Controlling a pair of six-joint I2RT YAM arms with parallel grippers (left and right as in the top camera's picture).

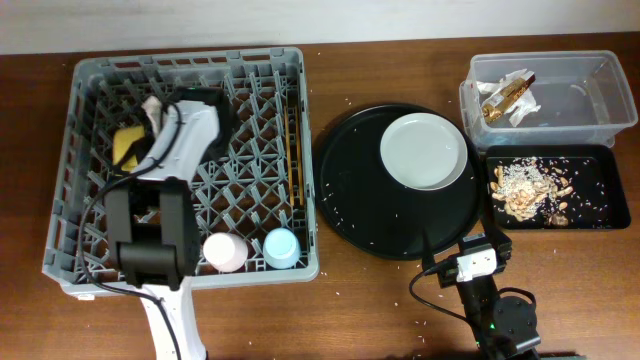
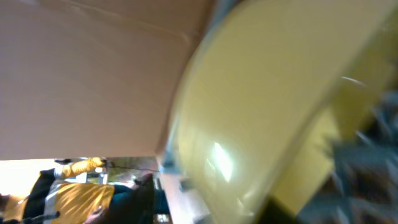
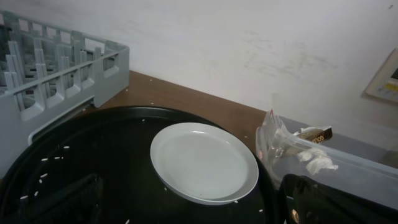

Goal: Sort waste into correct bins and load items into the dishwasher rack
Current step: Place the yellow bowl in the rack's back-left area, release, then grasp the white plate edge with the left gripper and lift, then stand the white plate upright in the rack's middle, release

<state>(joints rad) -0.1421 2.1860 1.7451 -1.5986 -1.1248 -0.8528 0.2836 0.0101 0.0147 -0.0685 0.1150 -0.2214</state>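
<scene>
- Yellow bowl (image 1: 127,146) sits inside the grey rack (image 1: 190,66), toward its 10 o'clock corner, partly under the left arm (image 1: 160,230). In the left wrist view it is a close yellow blur filling most of the frame.
- Left claw (image 1: 152,116) is just at the bowl's 1 o'clock side. Its fingers are apart, not clamped on the bowl.
- Pink cup (image 1: 224,251) and blue cup (image 1: 282,247) stand side by side by the rack's 6 o'clock wall, the blue one at 3 o'clock of the pink.
- Chopsticks (image 1: 293,150) lie inside the rack along its 3 o'clock wall, running from 12 to 6.
- Plate (image 1: 424,151) rests on the round black tray (image 1: 360,190), toward its 1 o'clock rim.
- Clear tub (image 1: 600,100) stands at the 2 o'clock part of the counter (image 1: 380,310). It holds the napkin (image 1: 522,108) and the wrapper (image 1: 507,93) at its 9 o'clock end.
- Shallow black tray (image 1: 605,190) lies just at 6 o'clock of the tub, with food scraps (image 1: 525,190) piled in its 9 o'clock half.
- Right claw (image 3: 189,183) hovers at the round tray's 5 o'clock rim, its dark fingers wide apart and holding nothing.
</scene>
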